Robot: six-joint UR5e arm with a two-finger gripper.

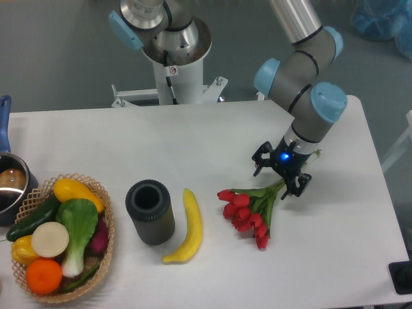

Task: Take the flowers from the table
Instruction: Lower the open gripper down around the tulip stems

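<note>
The gripper (279,175) hangs over the stem end of the flowers (248,210), fingers spread and holding nothing. The stem tips poke out beyond it on the table (193,135).

grey-and-blue arm on a white pedestal, ending in a small black gripper

the arm (302,61) is built from smooth silver-grey tubes and fat rounded joints, each joint closed off with a pale blue cap. its base (170,45) is a white column with a wide metal collar on top, a small red-and-white sticker on the front, a black cable running down it, and a bolted white plate at its foot. the gripper (279,172) is black with two dark, angular fingers, and a small blue light glows at its middle. the wrist just above it shows a narrow white band beneath the grey housing.
</note>
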